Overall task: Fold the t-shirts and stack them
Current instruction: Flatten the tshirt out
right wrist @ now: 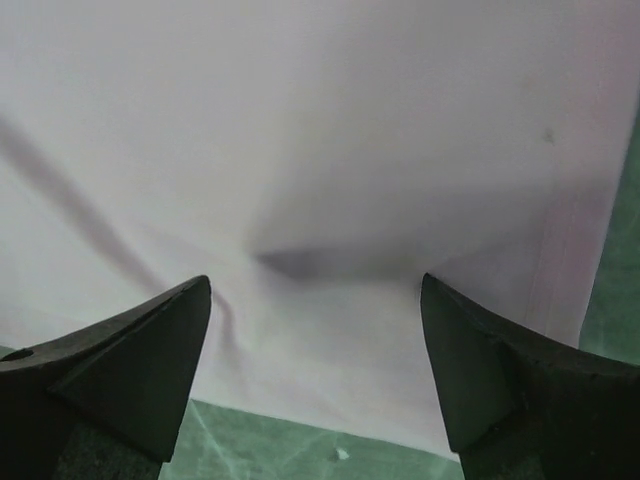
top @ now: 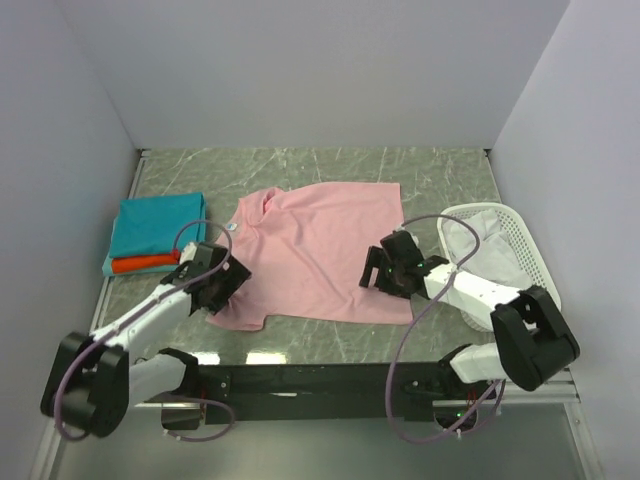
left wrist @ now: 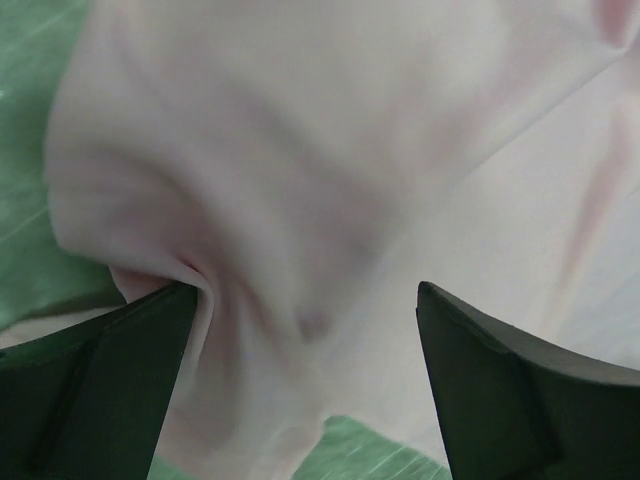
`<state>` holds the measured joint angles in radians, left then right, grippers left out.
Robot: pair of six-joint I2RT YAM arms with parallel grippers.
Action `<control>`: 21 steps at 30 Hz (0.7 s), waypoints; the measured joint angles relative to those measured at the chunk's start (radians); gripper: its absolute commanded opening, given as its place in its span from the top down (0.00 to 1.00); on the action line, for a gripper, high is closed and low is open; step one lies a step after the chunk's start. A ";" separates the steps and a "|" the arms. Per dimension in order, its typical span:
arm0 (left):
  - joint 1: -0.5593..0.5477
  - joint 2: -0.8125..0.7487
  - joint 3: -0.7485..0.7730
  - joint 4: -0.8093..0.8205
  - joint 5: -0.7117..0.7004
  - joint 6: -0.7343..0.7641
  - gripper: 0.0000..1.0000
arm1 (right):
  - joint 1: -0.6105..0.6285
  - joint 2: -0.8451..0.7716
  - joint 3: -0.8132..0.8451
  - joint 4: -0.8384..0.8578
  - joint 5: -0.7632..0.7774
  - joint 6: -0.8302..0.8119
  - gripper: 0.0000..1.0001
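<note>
A light pink t-shirt lies spread on the green marble table. It fills the left wrist view and the right wrist view. My left gripper is open over the shirt's left sleeve, its dark fingers apart with cloth bunched between them. My right gripper is open over the shirt's near right hem, its fingers wide apart, nothing held. A folded teal t-shirt lies on a folded orange-red t-shirt at the left. White cloth lies in the basket.
A white perforated plastic basket stands at the right, next to my right arm. Grey walls close in the table at the back and both sides. The folded stack sits close to the left wall.
</note>
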<state>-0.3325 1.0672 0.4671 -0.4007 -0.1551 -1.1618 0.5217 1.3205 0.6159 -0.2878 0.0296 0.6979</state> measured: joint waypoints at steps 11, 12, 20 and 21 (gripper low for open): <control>0.012 0.364 0.237 0.138 0.012 0.076 0.01 | -0.129 0.325 0.270 0.079 -0.017 0.000 0.10; 0.020 0.394 0.266 0.139 0.013 0.086 0.01 | -0.140 0.351 0.302 0.070 -0.014 -0.001 0.10; 0.072 0.452 0.333 0.127 0.026 0.138 0.01 | -0.184 0.424 0.424 -0.023 0.039 -0.028 0.10; 0.073 0.443 0.330 0.118 0.025 0.140 0.01 | -0.185 0.413 0.420 -0.039 0.039 -0.034 0.09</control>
<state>-0.2596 1.5105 0.7967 -0.2825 -0.1303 -1.0222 0.3370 1.7332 1.0359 -0.3267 0.0685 0.6636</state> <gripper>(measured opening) 0.994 0.903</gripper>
